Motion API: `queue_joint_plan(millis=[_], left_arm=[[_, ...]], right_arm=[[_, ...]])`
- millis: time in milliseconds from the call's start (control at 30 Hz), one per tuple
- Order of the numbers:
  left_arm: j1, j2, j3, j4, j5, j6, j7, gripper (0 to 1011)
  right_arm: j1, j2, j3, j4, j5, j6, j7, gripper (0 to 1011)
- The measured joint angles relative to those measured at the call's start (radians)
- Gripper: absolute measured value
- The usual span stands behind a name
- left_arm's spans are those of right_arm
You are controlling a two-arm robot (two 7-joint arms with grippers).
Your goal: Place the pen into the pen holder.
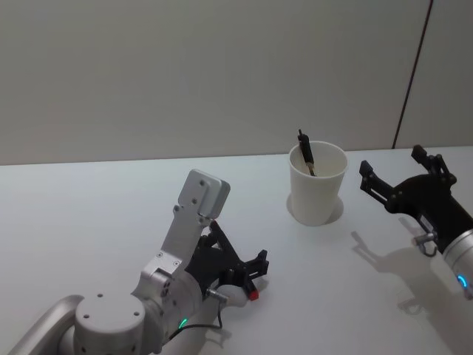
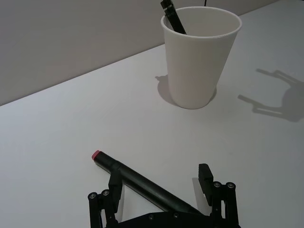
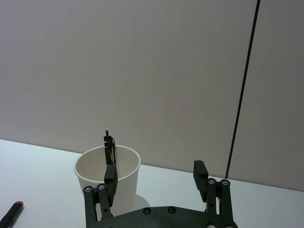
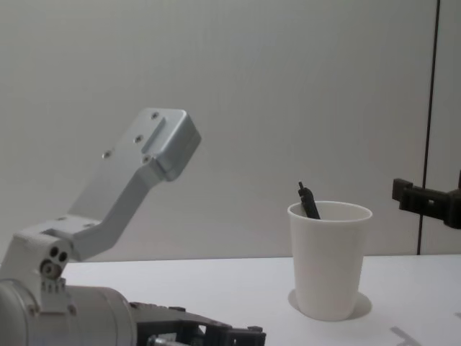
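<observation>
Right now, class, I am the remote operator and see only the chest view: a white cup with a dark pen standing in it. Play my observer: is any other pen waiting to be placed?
Observer: Yes. A second pen, dark with a red end, lies on the table between the open fingers of the left gripper.
Operator: What is the other arm doing?
Observer: The right gripper is open and empty, to the right of the pen holder.

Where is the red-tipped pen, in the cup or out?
Out. The pen lies flat on the table between the fingers of the left gripper, apart from the cup.
</observation>
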Motion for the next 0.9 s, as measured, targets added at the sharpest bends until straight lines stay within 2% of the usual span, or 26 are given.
queue_joint_plan(millis=[900], left_arm=[[-0.008,-0.052,-0.011,0.029,-0.016,0.069,0.07,1001]], right_arm=[[0.0,0.0,0.0,0.0,0.0,0.0,0.0,1001]])
